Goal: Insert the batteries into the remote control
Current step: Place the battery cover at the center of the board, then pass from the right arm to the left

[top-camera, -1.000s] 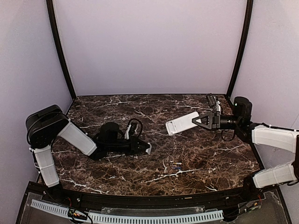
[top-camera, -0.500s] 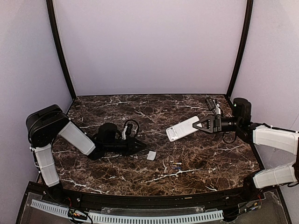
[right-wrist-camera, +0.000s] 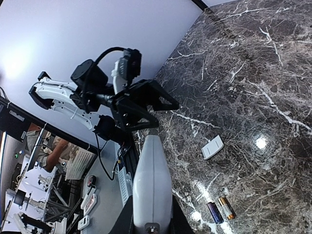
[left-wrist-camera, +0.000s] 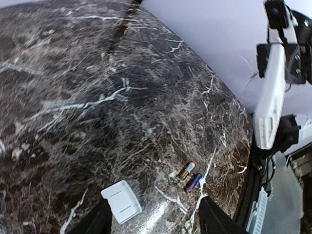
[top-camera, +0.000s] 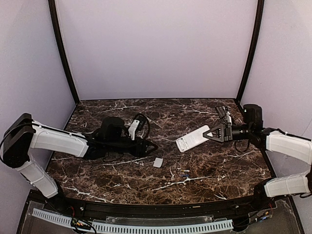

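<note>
At right of the overhead frame, the right gripper (top-camera: 207,135) is clamped on the remote control (top-camera: 192,139). The left gripper (top-camera: 152,146) stands apart, empty. The cover piece (top-camera: 158,162) seems removed; the batteries (top-camera: 184,172) lie lower centre, not yet loaded.

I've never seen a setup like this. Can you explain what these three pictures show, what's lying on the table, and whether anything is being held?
Two robot arms work at a marble table. One picture looks down from above; the others come from a camera on each wrist. The right gripper holds the white remote control off the table. The left gripper is open and empty. On the table lie two batteries and a small white cover piece.
</note>
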{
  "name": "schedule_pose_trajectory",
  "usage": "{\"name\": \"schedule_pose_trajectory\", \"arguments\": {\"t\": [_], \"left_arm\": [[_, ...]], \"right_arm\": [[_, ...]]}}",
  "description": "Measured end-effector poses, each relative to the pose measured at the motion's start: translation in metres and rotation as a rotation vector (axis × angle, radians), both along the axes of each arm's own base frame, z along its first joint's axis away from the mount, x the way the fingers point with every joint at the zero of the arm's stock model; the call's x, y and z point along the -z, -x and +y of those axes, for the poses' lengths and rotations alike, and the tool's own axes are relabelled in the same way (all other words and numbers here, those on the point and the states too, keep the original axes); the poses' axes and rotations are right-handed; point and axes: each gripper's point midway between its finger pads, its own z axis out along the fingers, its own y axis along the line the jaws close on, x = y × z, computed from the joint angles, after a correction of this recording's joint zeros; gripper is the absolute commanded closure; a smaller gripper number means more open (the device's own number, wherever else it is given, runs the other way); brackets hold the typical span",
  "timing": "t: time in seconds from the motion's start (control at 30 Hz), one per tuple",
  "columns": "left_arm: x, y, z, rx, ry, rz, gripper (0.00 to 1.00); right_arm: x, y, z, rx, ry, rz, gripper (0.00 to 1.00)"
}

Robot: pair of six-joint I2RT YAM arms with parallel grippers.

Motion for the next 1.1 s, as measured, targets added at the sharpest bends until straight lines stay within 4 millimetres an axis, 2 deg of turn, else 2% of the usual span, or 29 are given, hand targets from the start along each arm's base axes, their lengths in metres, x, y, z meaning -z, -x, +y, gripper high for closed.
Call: {"name": "schedule_pose_trajectory", "arguments": {"t": [0.1, 0.17, 0.23, 0.37, 0.47, 0.53, 0.63, 0.7, 0.8, 0.9, 1.1], "left_arm": [[-0.018, 0.024, -0.031, 0.132, -0.096, -0.171, 0.47], [-0.017, 0.038, -0.045, 0.21, -0.16, -0.243, 0.52], [-0.007, 0.052, -0.056, 0.289, -0.222, -0.294, 0.53], [0.017, 0.063, -0.054, 0.376, -0.318, -0.328, 0.46], [0.021, 0.066, -0.054, 0.417, -0.34, -0.353, 0.42], [0.015, 0.067, -0.058, 0.438, -0.336, -0.37, 0.38], [-0.006, 0.066, -0.07, 0.454, -0.304, -0.403, 0.18], [-0.02, 0.063, -0.077, 0.454, -0.28, -0.429, 0.15], [-0.036, 0.061, -0.084, 0.452, -0.252, -0.442, 0.16], [-0.048, 0.061, -0.09, 0.46, -0.222, -0.442, 0.21], [-0.064, 0.076, -0.109, 0.542, -0.128, -0.358, 0.26]], "right_arm": [[0.002, -0.001, -0.006, 0.024, 0.016, -0.003, 1.0], [0.001, -0.004, -0.012, 0.045, 0.019, -0.01, 1.0], [0.0, -0.006, -0.018, 0.063, 0.022, -0.016, 1.0], [-0.002, -0.003, -0.024, 0.067, 0.017, -0.031, 1.0], [0.001, 0.003, -0.025, 0.041, 0.018, -0.024, 1.0], [0.005, 0.007, -0.025, 0.024, 0.023, -0.013, 1.0], [0.01, 0.014, -0.025, 0.002, 0.031, 0.003, 1.0], [0.012, 0.018, -0.024, -0.012, 0.033, 0.008, 1.0], [0.013, 0.025, -0.02, -0.043, 0.035, 0.01, 1.0], [0.015, 0.033, -0.013, -0.084, 0.036, 0.01, 1.0], [0.008, 0.047, 0.001, -0.171, 0.036, -0.018, 1.0]]}}
